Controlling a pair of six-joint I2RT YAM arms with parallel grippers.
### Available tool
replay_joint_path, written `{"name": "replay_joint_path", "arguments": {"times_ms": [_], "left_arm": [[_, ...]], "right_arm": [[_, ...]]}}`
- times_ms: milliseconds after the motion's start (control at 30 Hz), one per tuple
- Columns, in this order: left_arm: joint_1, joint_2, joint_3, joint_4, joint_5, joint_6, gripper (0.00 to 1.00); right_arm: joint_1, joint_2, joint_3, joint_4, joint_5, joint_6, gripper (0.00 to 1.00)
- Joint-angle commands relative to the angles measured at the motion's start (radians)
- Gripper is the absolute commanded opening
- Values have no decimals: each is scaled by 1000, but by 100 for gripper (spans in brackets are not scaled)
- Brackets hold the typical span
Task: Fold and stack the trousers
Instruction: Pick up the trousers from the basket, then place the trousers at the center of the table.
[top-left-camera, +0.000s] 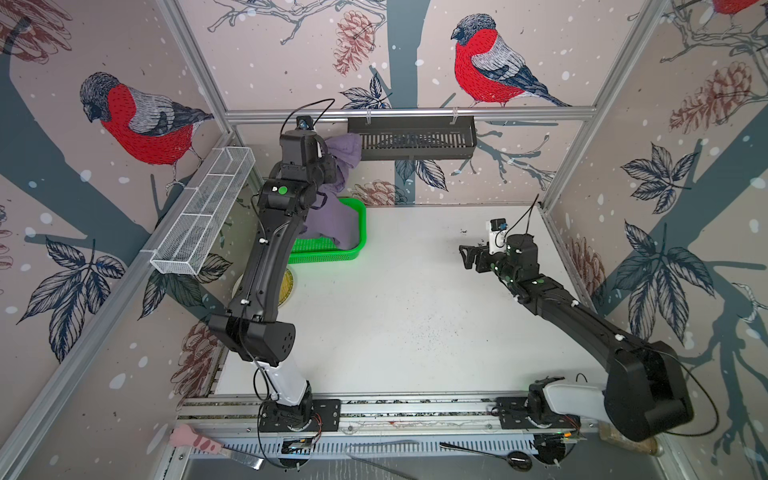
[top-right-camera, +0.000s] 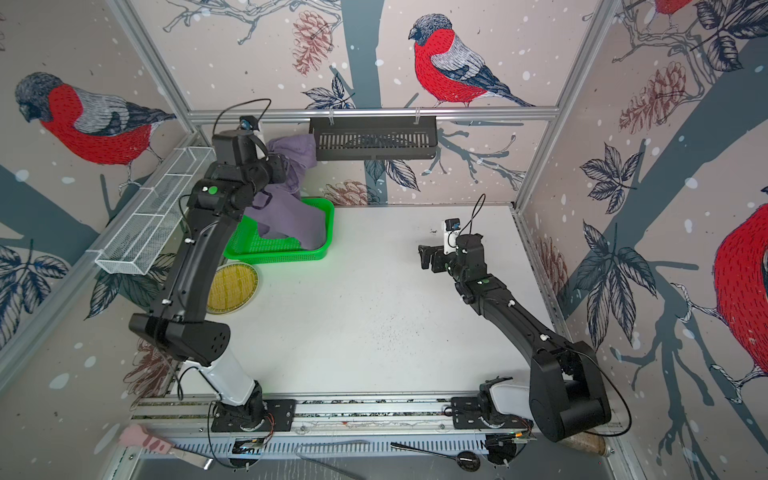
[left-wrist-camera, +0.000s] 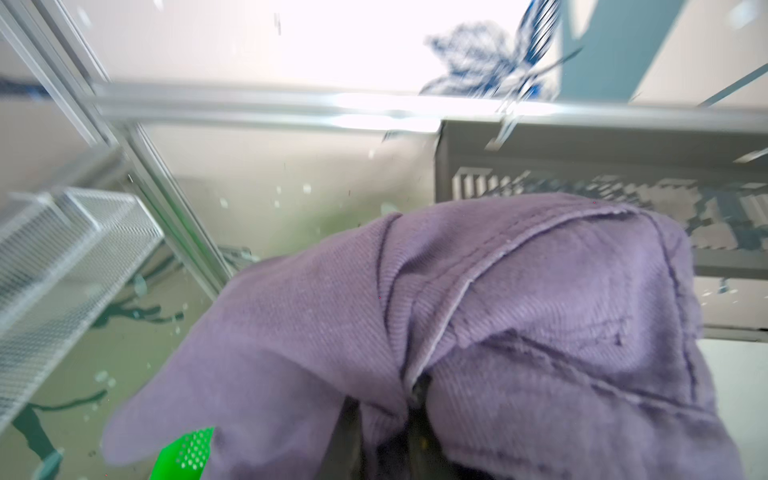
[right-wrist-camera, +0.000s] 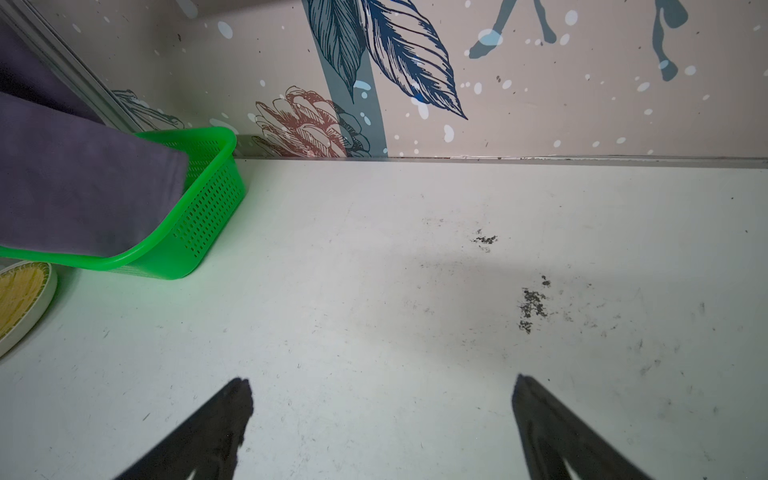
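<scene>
Unloading: left end effector (top-left-camera: 330, 164) pinches trousers (top-left-camera: 332, 220) over basket (top-left-camera: 360, 239), right end effector (right-wrist-camera: 382, 399) spread; next, probably lay them flat on worktop (top-left-camera: 415, 311)

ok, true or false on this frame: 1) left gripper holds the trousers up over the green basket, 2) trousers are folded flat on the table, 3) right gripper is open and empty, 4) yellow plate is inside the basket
1) The left gripper holds the trousers up over the green basket. True.
2) The trousers are folded flat on the table. False: they hang bunched from the gripper, with the lower end trailing into the basket.
3) The right gripper is open and empty. True.
4) The yellow plate is inside the basket. False: it sits on the table beside it.
</scene>
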Motion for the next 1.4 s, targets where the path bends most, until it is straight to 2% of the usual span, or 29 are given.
{"name": "replay_joint_path", "arguments": {"times_ms": [0, 133, 267, 400, 500, 567, 767, 867, 967, 1033, 1100, 1133, 1167, 1233, 1367], "left_arm": [[-70, -43, 77, 12, -5, 50, 0], [-194, -99, 109, -10, 10, 53, 0], [-398, -152, 126, 13, -25, 80, 0], [-505, -164, 69, 8, 53, 40, 0], [-540, -196, -106, 55, 55, -1, 0], [-554, -236, -286, 142, 75, -45, 0], [-585, -308, -772, 444, 233, -166, 0], [-601, -252, -930, 550, 354, -244, 11], [-654, -169, -1007, 612, 378, -278, 19], [-671, -121, -1051, 668, 413, -318, 35], [-680, -77, -1086, 725, 450, -352, 43], [-682, -56, -1092, 732, 460, -360, 51], [-683, -39, -1088, 719, 467, -360, 59], [-684, -30, -1070, 675, 478, -343, 68], [-684, -86, -1028, 527, 418, -267, 75]], "right_arm": [[-7, -9, -3, 40, -6, 20, 100], [-34, -25, -15, 43, -8, 36, 100], [-97, -70, -45, 45, -33, 61, 100], [-194, -127, -86, 51, -93, 87, 100], [-250, -173, -105, 33, -128, 80, 100], [-278, -203, -110, -1, -139, 64, 100], [-338, -290, -122, -68, -147, 67, 100], [-341, -310, -128, -77, -170, 112, 100], [-341, -313, -137, -96, -226, 171, 100], [-341, -317, -158, -97, -270, 207, 100], [-342, -335, -189, -101, -311, 238, 100], [-340, -348, -208, -105, -319, 253, 100], [-339, -366, -227, -113, -318, 263, 100], [-333, -402, -257, -141, -305, 270, 100], [-300, -483, -280, -268, -257, 323, 99]]}}
